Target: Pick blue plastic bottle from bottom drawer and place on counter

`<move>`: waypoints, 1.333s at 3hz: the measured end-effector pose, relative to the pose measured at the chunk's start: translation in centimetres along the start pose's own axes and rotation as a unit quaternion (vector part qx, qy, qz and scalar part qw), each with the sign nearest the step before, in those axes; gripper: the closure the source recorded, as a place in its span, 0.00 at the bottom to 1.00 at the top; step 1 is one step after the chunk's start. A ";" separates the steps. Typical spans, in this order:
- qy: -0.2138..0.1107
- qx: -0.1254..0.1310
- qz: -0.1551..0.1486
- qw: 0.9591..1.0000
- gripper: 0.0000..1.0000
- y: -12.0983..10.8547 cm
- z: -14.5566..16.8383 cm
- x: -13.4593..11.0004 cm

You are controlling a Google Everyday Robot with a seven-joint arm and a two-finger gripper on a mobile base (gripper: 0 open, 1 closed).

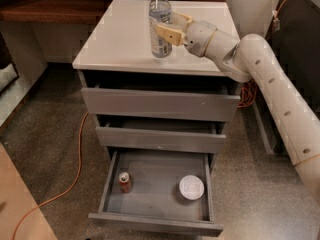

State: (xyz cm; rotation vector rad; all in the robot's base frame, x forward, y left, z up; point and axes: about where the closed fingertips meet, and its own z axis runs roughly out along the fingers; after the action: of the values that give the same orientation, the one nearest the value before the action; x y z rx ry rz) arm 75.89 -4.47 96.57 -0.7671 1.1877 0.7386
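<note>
Gripper (169,26), reaching in from the right, is clenched around the blue plastic bottle (156,41), which you can see standing upright (white cap on top) around the middle of the white counter (115,44). Below, your bottom drawer (155,204) stands wide open, with a small red-brown can (125,182) near its left wall and a white round bowl (191,187) near its right, well apart.
</note>
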 end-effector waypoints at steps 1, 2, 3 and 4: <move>-0.004 0.007 0.000 1.000 1.00 -0.4 0.2 1.0; -0.010 0.008 0.003 1.000 1.00 -0.5 0.4 1.7; -0.017 0.008 0.011 1.000 0.79 -0.7 0.4 2.8; -0.026 0.008 0.022 0.999 0.47 -0.9 0.3 3.6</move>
State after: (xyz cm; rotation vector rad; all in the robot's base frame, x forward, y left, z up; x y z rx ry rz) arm 77.53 -4.31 93.27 -0.7062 1.1656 0.7790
